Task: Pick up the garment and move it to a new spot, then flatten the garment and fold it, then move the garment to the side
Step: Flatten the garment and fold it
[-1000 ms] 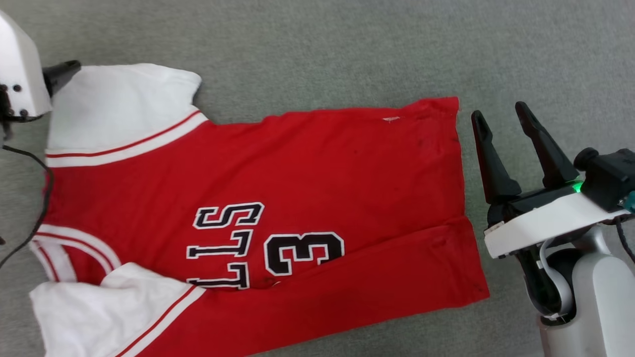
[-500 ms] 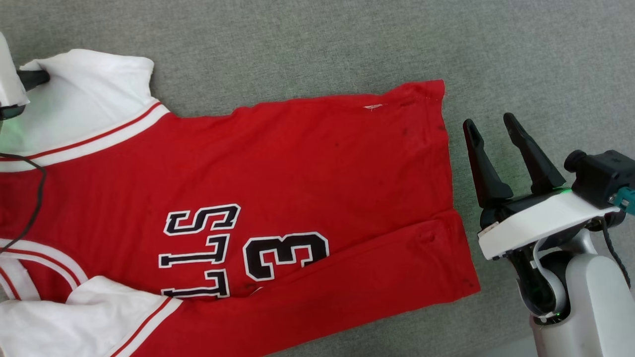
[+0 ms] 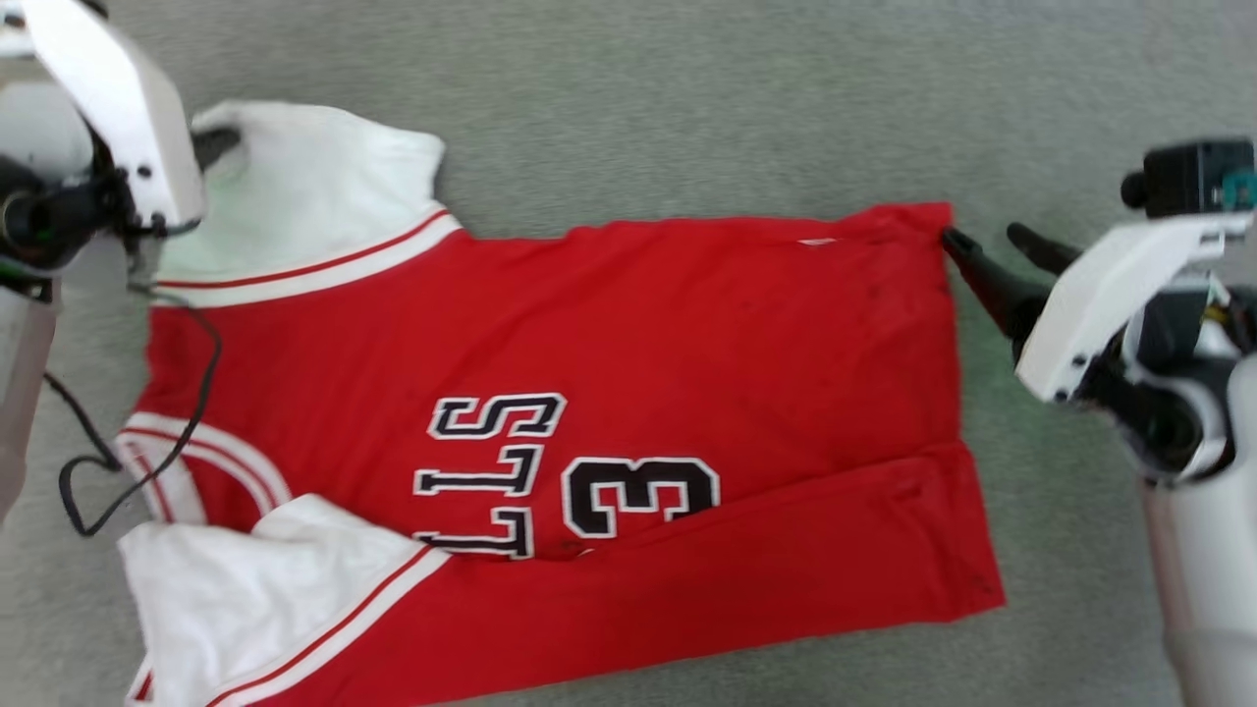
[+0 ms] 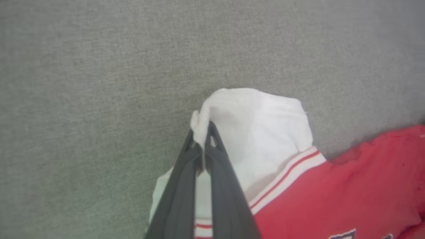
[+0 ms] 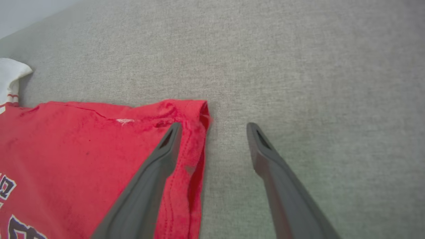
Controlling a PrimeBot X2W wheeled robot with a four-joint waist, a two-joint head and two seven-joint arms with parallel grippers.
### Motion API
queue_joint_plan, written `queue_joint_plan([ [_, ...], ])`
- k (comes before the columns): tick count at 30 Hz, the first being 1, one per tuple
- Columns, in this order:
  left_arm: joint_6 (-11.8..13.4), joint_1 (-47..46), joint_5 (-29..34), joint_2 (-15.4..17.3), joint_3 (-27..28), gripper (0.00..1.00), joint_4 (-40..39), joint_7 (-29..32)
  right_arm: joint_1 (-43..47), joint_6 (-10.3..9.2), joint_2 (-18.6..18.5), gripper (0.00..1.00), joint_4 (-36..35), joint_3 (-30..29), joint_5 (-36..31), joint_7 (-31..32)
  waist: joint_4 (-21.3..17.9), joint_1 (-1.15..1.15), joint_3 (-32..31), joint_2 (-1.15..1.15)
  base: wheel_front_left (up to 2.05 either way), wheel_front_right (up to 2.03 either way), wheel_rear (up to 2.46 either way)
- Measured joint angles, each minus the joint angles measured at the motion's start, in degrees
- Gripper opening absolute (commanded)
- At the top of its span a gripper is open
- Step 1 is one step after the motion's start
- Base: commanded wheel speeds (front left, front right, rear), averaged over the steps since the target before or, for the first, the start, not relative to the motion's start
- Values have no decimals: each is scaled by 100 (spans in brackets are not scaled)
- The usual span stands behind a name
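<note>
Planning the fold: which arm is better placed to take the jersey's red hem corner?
Right: the right gripper is open, straddling the hem corner; the left gripper is shut on the white sleeve.

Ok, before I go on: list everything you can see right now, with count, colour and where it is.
garment: one, red jersey with white sleeves, black letters and a 3, spread across the middle of the head view.
surface: one, grey fabric, under the garment.
cable: one, black, looping over the garment's shoulder end beside the left arm.
left gripper: one, dark fingers, shut on the edge of the far white sleeve.
right gripper: one, dark fingers, open at the hem's far corner, one finger over the red cloth and the other over bare surface.
</note>
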Motion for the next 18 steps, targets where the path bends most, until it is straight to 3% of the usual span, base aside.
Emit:
queue_joint_plan([
  [11,-198,-310,115,-169,-141,0,-346,-191,-1104,0,-155,100,964,-73,-258,1499,512,0,266,0,0,0,0],
  [12,-211,-310,119,-172,-147,0,-358,-223,-1152,1,-155,90,1028,-67,-268,1634,541,0,277,0,0,0,0],
  [13,-224,-310,119,-172,-147,0,-369,-230,-1205,0,-171,31,1063,-42,-283,1741,563,-1,284,0,0,0,0],
  [14,-225,-310,115,-179,-148,0,-377,-244,-1230,0,-190,0,1079,0,-320,1794,582,-1,287,0,0,0,0],
  [18,-259,-279,91,-200,-147,0,-342,-336,-1288,0,-194,0,1140,107,-278,1836,625,-1,246,0,0,0,0],
])
